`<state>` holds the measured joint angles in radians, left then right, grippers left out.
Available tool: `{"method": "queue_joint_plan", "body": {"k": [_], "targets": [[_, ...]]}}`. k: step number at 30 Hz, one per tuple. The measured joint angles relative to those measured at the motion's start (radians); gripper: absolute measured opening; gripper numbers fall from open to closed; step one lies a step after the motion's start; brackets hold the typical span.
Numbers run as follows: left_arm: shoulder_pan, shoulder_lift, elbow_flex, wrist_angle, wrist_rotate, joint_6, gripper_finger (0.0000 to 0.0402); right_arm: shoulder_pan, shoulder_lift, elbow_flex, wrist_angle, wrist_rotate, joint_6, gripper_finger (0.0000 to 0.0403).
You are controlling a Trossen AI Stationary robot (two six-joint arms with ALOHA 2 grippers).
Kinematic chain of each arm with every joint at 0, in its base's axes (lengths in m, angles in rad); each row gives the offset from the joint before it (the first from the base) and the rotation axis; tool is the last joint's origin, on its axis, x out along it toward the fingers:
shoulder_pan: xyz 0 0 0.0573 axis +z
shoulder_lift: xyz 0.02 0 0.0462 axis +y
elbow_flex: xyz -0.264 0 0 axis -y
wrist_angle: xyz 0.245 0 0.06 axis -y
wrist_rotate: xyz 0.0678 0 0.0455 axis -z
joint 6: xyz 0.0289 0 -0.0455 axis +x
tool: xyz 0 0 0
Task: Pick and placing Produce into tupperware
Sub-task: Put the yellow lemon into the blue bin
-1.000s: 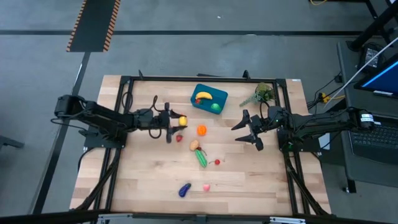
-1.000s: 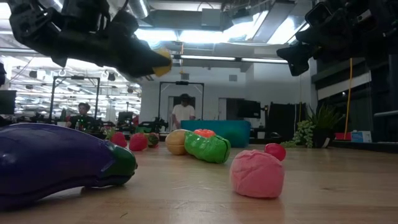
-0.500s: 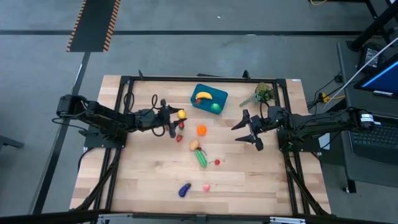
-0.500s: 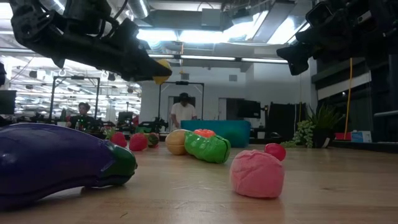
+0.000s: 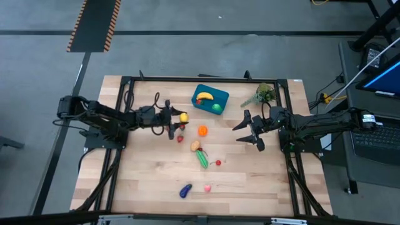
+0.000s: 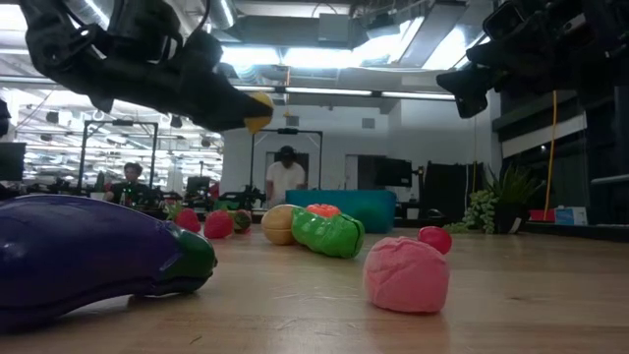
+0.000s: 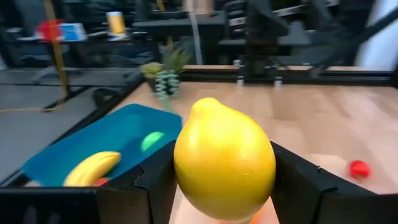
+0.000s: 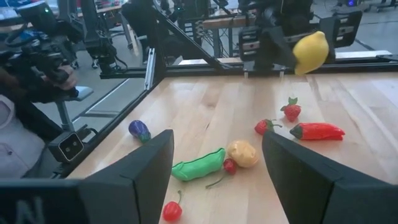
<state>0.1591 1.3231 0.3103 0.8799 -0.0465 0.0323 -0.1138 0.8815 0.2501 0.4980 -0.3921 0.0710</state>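
**Lemon held aloft, tub just ahead of it**

The left gripper (image 5: 179, 117) is clamped on a yellow lemon (image 7: 224, 158), carried above the table. The teal tub (image 5: 210, 98) lies farther along the arm's reach and toward the table's far edge, so the lemon must travel on that diagonal; this arm's gripper is only a little nearer the tub than the other. In the left wrist view the tub sits just beyond the lemon, with a banana (image 7: 92, 168) and a green piece (image 7: 152, 140) already in it. Nothing appears to stand between lemon and tub.

Below the lemon are two strawberries (image 5: 180, 139). Farther along lie an orange piece (image 5: 202, 130), a tan potato (image 5: 195, 145), a green pod (image 5: 202, 159) and a cherry (image 5: 218, 163); nearer the front edge are a purple eggplant (image 5: 185, 190) and a pink piece (image 5: 207, 187).

A leafy sprig (image 5: 263, 95) sits by the far right corner. The right gripper (image 5: 248, 130) waits with fingers spread, holding nothing, well apart from the tub.
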Motion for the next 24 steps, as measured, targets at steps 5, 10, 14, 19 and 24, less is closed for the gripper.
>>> {"method": "queue_joint_plan", "body": {"k": [5,10,14,19,24], "targets": [[0.062,0.0,0.0,0.0,0.166,-0.013,0.0201,0.0,0.0,0.0,0.0,0.0,0.002,0.0248],[0.132,0.002,0.027,-0.015,0.359,-0.026,0.0201,0.0,0.0,0.0,-0.001,0.0,0.003,0.0248],[0.179,0.051,0.098,-0.044,0.505,-0.025,0.0201,0.0,0.0,0.0,-0.002,0.0,0.003,0.0248],[0.228,0.201,0.257,-0.151,0.65,0.014,0.0201,0.0,0.0,0.0,-0.004,-0.001,0.017,0.0248],[0.268,0.35,0.433,-0.22,0.754,0.031,0.0201,0.0,0.0,0.0,-0.006,-0.002,0.03,0.0248]]}}
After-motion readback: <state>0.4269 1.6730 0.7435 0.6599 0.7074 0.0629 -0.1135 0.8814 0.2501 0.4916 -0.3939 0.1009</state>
